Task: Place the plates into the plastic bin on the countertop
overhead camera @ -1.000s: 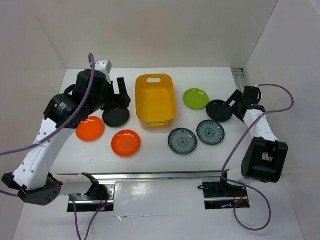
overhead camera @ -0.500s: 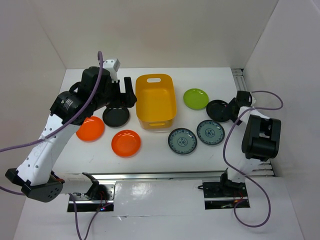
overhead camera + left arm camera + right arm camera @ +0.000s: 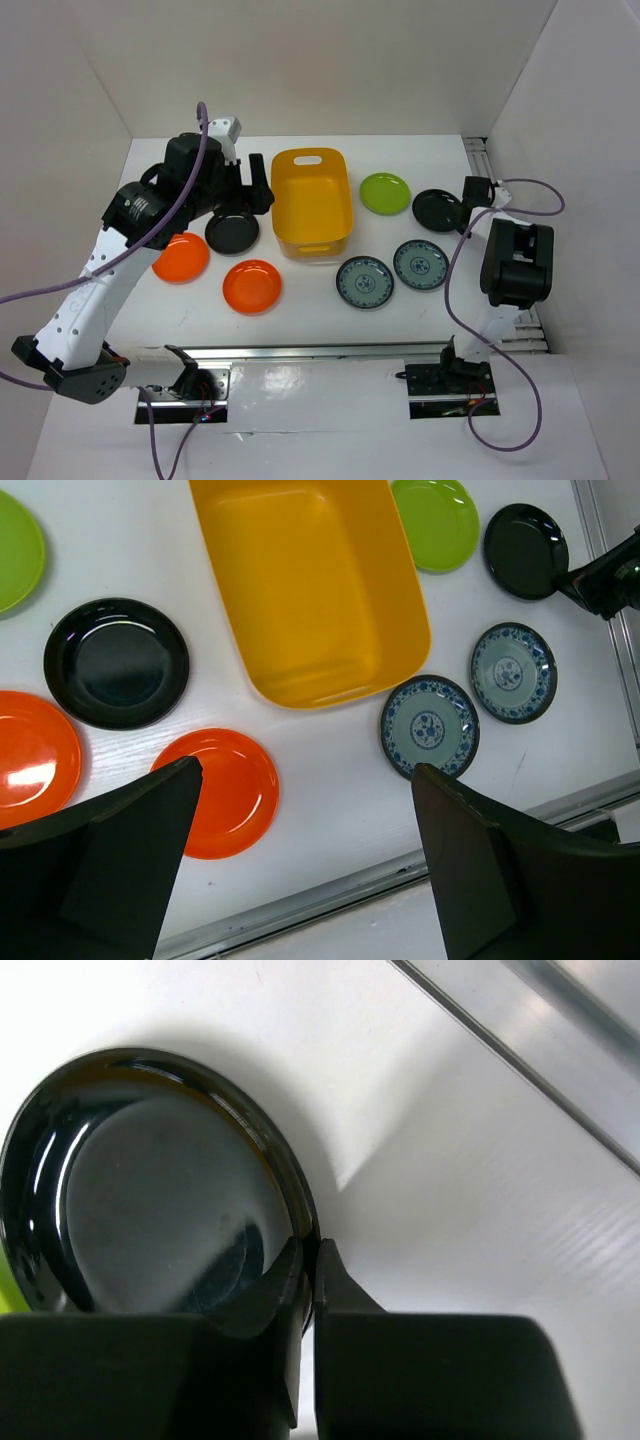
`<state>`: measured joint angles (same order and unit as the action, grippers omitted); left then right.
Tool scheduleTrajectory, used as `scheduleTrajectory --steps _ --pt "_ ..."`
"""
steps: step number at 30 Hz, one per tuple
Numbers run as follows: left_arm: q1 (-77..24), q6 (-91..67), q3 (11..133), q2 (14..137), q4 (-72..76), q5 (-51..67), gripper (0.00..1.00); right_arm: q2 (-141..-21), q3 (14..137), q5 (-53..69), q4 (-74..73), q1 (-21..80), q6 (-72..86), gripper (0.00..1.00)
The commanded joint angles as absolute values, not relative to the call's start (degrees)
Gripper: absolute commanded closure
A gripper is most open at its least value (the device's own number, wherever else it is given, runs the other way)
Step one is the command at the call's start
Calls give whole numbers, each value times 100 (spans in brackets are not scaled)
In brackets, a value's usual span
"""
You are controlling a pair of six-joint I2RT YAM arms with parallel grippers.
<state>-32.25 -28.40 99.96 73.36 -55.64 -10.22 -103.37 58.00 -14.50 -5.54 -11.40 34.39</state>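
Observation:
The yellow plastic bin (image 3: 311, 203) (image 3: 310, 580) stands at mid-table on the white countertop (image 3: 310, 320). My right gripper (image 3: 462, 206) (image 3: 308, 1250) is shut on the near rim of a black plate (image 3: 435, 210) (image 3: 150, 1190) at the right. Beside that plate lies a lime green plate (image 3: 385, 193) (image 3: 434, 522). Two blue-and-white plates (image 3: 364, 282) (image 3: 421, 265) lie in front. My left gripper (image 3: 256, 190) (image 3: 305, 775) hovers open, high beside the bin's left wall. Under it are a second black plate (image 3: 232, 233) (image 3: 117, 663) and two orange plates (image 3: 181, 257) (image 3: 252, 286). Another green plate (image 3: 15, 550) shows only in the left wrist view.
White walls close the table in on three sides. A metal rail (image 3: 476, 152) runs along the right edge, just behind the right gripper. Another rail (image 3: 320, 350) marks the front edge, with both arm bases below it.
My right gripper has shut on the right black plate's rim, and its arm has drawn in. That plate and the green one shifted slightly back. The left arm shifted toward the bin, then held.

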Motion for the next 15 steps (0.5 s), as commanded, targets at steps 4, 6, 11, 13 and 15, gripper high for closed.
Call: scheduleTrajectory --steps 4,6,11,13,15 --pt "-3190 -2689 9984 7330 -5388 -1081 0 -10767 5853 -2169 -1423 -1038 3910 100" --pt "-3190 -2689 9923 7330 -5388 -1081 0 -10653 6002 -2433 -1730 -985 4068 100" --pt "-3190 -2750 9923 7330 -5388 -1081 0 -9906 6406 -3145 -2258 -704 4587 100" --pt "-3190 -2803 9923 7392 -5440 -1143 0 -9687 6731 -3313 -2407 -581 4640 100" --pt "-3190 -2874 9984 7470 -5501 -1309 0 -9414 7151 -3620 -2556 -326 4641 100"
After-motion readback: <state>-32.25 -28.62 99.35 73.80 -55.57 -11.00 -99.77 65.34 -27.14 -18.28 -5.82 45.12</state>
